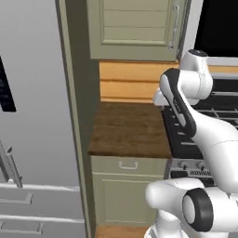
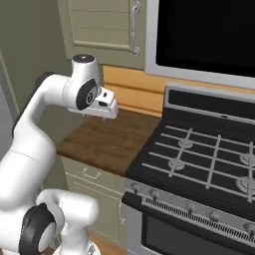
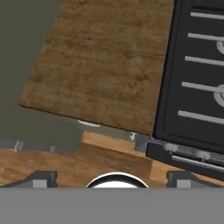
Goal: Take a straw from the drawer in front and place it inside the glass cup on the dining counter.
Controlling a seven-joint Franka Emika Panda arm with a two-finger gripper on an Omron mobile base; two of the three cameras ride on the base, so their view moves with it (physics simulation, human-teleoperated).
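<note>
Jaws spread wide, nothing between them; gripper hangs above the floor just in front of the brown wood counter beside the stove. Drawer sits shut under that counter. Straw unseen.

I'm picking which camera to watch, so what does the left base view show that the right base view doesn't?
Left base view: the fridge front with its handles, left of the counter. Right base view: the oven door and most of the grates. Both: the counter, the shut drawer under it, the upper cabinet, the knobs and the arm.
</note>
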